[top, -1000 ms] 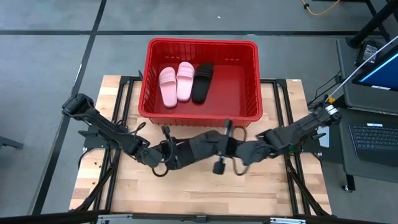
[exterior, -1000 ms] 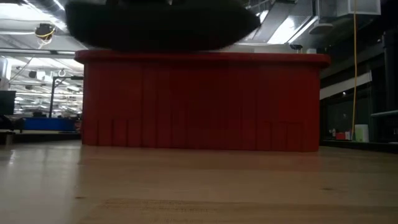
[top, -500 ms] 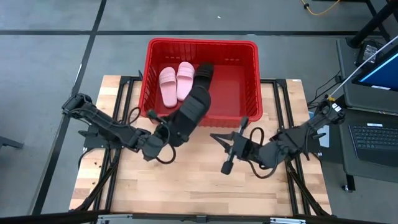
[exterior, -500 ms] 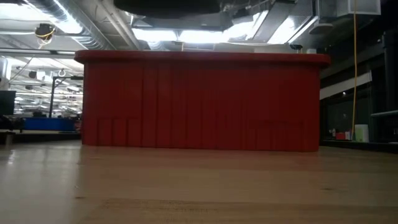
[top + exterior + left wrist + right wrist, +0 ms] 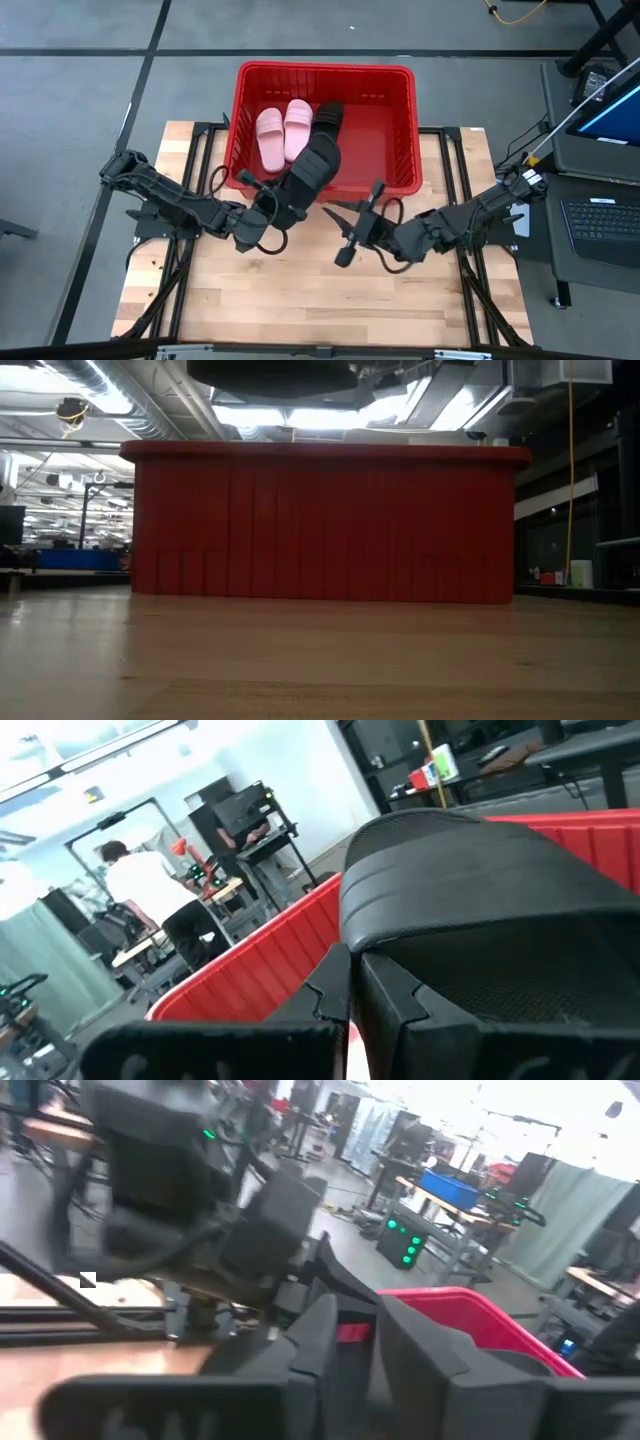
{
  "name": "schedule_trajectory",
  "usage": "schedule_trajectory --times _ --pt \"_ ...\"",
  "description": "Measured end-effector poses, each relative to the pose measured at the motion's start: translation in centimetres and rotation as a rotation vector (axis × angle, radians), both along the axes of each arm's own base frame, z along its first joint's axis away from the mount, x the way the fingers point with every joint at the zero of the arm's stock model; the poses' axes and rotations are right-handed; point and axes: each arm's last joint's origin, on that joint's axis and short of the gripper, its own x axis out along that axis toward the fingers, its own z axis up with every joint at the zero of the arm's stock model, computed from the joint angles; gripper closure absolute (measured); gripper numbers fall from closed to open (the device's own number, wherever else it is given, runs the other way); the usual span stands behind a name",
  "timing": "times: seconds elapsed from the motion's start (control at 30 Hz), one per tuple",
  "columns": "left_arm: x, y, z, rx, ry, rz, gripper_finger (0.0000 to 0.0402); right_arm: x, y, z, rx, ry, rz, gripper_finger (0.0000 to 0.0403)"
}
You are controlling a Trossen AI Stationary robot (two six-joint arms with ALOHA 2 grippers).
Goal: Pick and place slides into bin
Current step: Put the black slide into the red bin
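Over bin (image 5: 400, 120), slide (image 5: 308, 172) in left tool (image 5: 268, 205)

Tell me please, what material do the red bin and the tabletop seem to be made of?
The bin looks like moulded plastic with a slight sheen: uniform red, with slotted lattice walls. The tabletop looks like pale wood with a matte finish: jointed strips and grain show.

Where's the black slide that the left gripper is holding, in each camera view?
High view: held black slide at centre, tipped over the red bin's near wall.
Low view: dark shape at top edge above the bin, probably that slide.
Left wrist view: fills the right half.
Right wrist view: not identifiable.
Shared landmark: the bin.
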Motion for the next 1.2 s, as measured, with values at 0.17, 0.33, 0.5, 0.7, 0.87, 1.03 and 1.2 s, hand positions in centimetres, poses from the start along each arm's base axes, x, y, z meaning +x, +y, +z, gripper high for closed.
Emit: schedule_trajectory --times 0.17,0.33,0.5,0.7,0.87,1.03,1.2 --pt "0.0 0.0 0.0 0.005 0.013 -0.007 0.0398 1.4 -1.1 -0.7 -0.021 0.009 -0.043 0.0267" --pt "0.0 0.0 0.0 0.005 0.013 -0.009 0.0398 2.2 -2.2 -0.9 0.016 -0.004 -0.014 0.0218" --pt "0.1 0.0 0.0 0.004 0.014 -0.019 0.0398 2.6 -3.0 -1.4 0.055 0.017 -0.004 0.0206" --pt "0.1 0.0 0.0 0.016 0.040 -0.026 0.0398 3.0 -3.0 0.2 0.068 0.096 -0.013 0.0206" --pt "0.1 0.1 0.1 0.019 0.045 -0.021 0.0398 4.3 -2.9 1.3 0.072 0.201 -0.034 0.0205" --pt "0.1 0.1 0.1 0.018 0.042 -0.023 0.0398 5.3 -2.8 0.7 0.099 0.297 -0.071 0.0207" --pt "0.2 0.1 0.2 0.012 0.029 -0.028 0.0398 7.1 -2.9 -1.6 0.042 0.384 -0.087 0.0223"
